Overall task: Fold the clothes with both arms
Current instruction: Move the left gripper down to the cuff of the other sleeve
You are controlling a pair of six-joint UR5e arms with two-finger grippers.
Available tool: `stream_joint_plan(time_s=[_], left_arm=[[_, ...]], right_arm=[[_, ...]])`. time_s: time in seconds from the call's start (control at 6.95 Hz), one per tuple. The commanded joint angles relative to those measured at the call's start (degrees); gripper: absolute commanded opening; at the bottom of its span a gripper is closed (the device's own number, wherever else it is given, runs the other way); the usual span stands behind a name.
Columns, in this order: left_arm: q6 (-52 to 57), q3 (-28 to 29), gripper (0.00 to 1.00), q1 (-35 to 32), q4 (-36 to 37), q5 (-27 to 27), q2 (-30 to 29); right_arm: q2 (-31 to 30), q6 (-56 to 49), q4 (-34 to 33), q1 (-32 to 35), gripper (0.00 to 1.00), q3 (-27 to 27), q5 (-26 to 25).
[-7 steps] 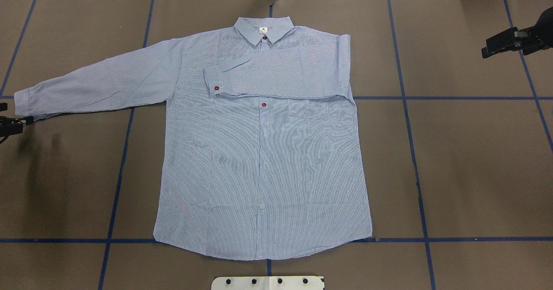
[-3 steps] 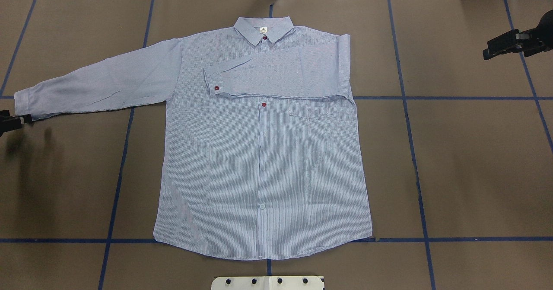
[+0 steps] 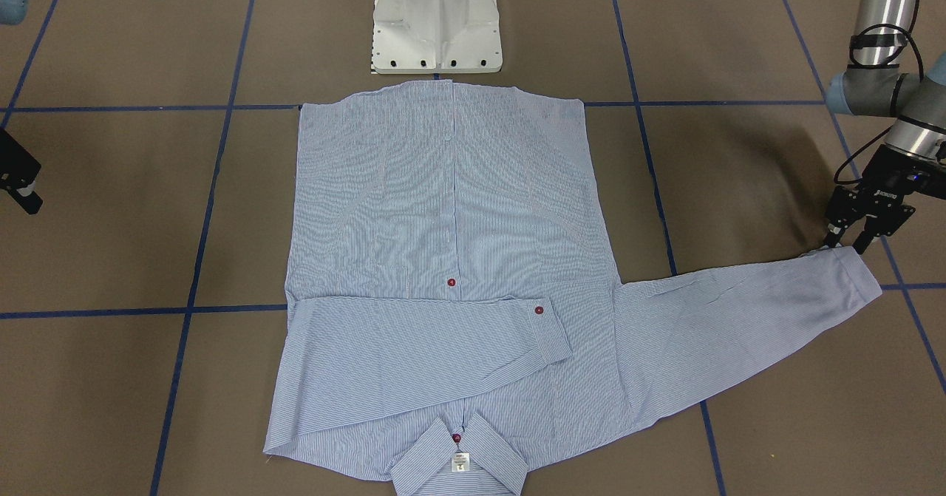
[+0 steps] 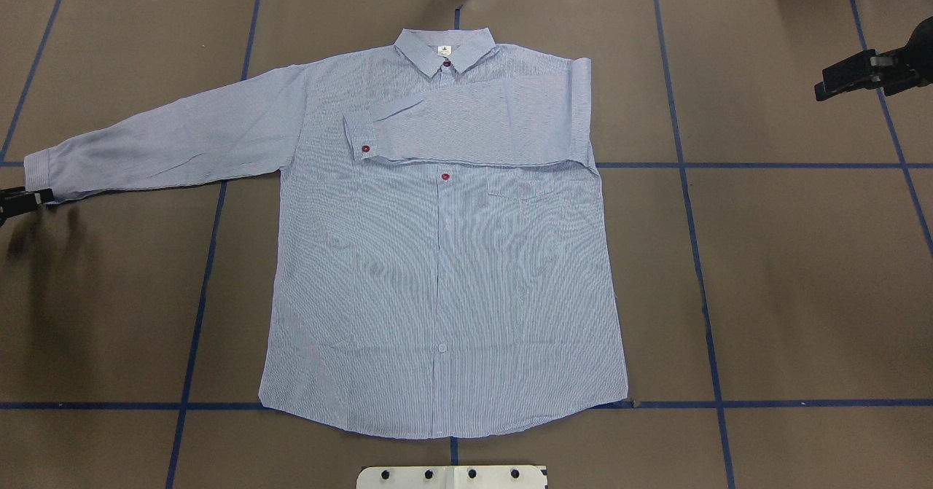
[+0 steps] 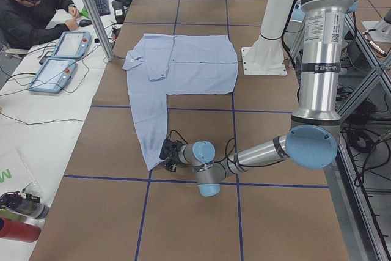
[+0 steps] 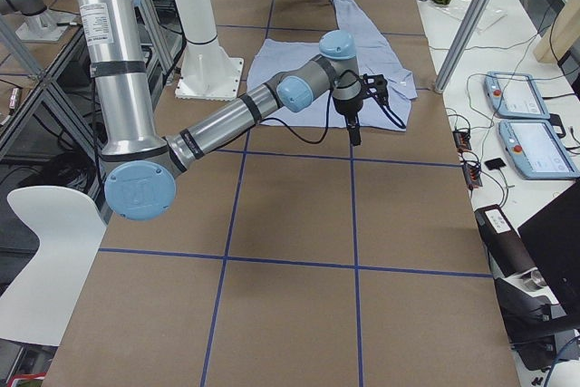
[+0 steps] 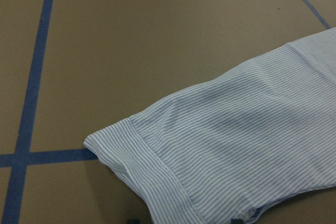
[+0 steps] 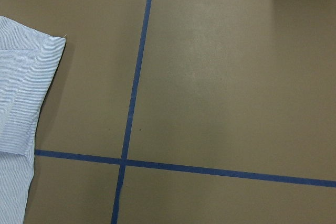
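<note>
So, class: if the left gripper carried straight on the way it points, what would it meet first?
Probably the cuff of the outstretched sleeve of the shirt, directly before the left gripper; depth is unclear.

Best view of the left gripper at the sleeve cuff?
Exterior front-facing: the black two-finger left gripper shows whole and open, at the light blue striped shirt cuff. Overhead crops it at the frame edge, exterior left shows it small, and its wrist camera shows mostly cuff.

Overhead and front views face each other, sharing the shirt (image 4: 437, 270). Side views look lengthwise; wrist views sit close
</note>
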Motion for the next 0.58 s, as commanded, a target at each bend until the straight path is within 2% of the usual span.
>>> stream_joint_plan(time_s=[0.0,0.14,0.29,0.43], left_arm=[[-0.61,0.36,0.49,-0.04,0.0,0.12,-0.54],[-1.66,0.27,0.28,-0.04,-0.09,0.12,-0.54],[-2.8,0.18,0.0,-0.04,-0.09,0.04,-0.54],[-2.72,-0.34,0.0,-0.3,-0.09,-0.14,-0.46]], right_arm=[[-0.05,0.0,0.01,0.0,1.0,-0.08,0.0],[-0.06,-0.09,-0.07,0.0,1.0,-0.08,0.0],[0.03,-0.09,-0.07,0.0,1.0,-0.17,0.0],[-0.05,0.0,-0.07,0.0,1.0,-0.17,0.0]])
